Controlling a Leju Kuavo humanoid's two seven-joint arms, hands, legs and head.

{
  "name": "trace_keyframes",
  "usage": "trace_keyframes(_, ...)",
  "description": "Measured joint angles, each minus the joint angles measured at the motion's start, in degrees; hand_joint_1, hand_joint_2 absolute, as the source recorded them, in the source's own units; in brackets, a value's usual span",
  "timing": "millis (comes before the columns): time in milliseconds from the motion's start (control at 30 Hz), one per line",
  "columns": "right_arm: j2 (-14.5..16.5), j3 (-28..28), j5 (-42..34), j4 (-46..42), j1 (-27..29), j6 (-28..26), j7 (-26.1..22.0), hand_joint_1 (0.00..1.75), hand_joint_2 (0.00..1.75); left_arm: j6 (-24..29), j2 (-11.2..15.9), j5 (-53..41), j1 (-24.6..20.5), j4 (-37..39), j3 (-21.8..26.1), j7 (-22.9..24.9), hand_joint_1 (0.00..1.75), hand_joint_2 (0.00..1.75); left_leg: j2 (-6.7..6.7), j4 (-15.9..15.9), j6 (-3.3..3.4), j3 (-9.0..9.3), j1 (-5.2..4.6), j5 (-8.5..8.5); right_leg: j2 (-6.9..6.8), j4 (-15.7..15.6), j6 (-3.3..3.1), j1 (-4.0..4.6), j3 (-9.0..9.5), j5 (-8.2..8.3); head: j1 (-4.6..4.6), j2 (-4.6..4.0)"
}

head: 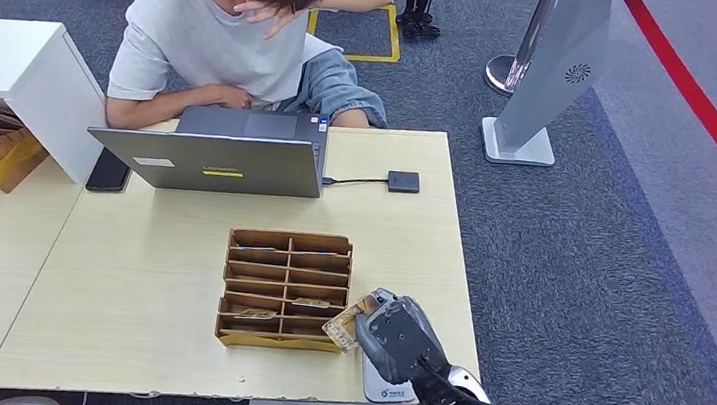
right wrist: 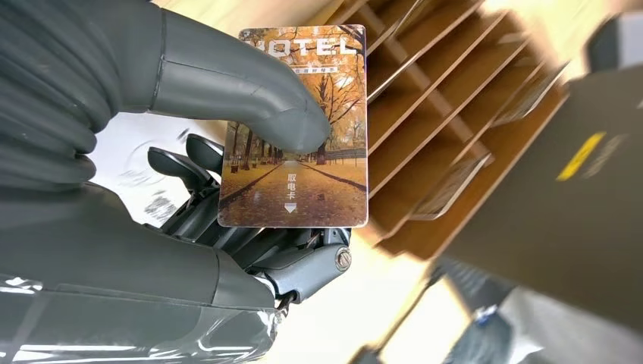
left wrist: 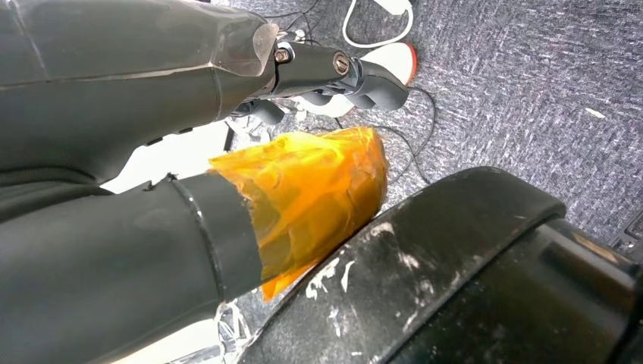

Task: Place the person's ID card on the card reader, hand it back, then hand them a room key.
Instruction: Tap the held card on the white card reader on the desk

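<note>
1 room key (right wrist: 294, 129), a card printed with an autumn avenue and the word HOTEL, is pinched in the right robot hand (right wrist: 227, 174), the thick grey thumb pressing its face and the darker fingers (right wrist: 178, 163) behind it. In the head view that right robot hand (head: 399, 337) sits over the near right corner of the table (head: 125, 279), just beside the wooden card rack (head: 285, 290), with the card's edge (head: 343, 327) poking out toward the rack. A white card reader (head: 385, 388) lies under the hand at the table's near edge. Several cards rest in the rack's slots. Behind the rack stands an open grey laptop (head: 223, 160), cabled to a small black box (head: 403, 181). A person (head: 242, 29) in a pale shirt sits behind the laptop, head down, 1 hand raised to it. A dark phone (head: 108, 171) lies left of the laptop. The left robot hand (left wrist: 334, 72) hangs over grey carpet, its fingers open with nothing between them.
</note>
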Motion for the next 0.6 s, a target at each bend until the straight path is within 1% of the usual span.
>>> trace_keyframes(300,0.5,-3.2,0.4,2.0,0.9,0.0,0.4,1.75,1.75,0.1,0.0,0.0,0.0,0.0,0.0,0.0,0.0,0.0,0.0,0.0,0.0,0.0,0.0,0.0,0.01,0.0,0.0,0.0,0.0,0.0,0.0,0.0)
trace_keyframes(600,0.9,-4.1,0.5,2.5,1.1,0.1,0.5,1.75,1.75,0.1,0.0,0.0,0.0,0.0,0.0,0.0,0.0,0.0,0.01,0.0,0.0,0.0,0.0,0.0,0.01,0.0,0.0,0.0,0.0,0.0,0.0,0.0)
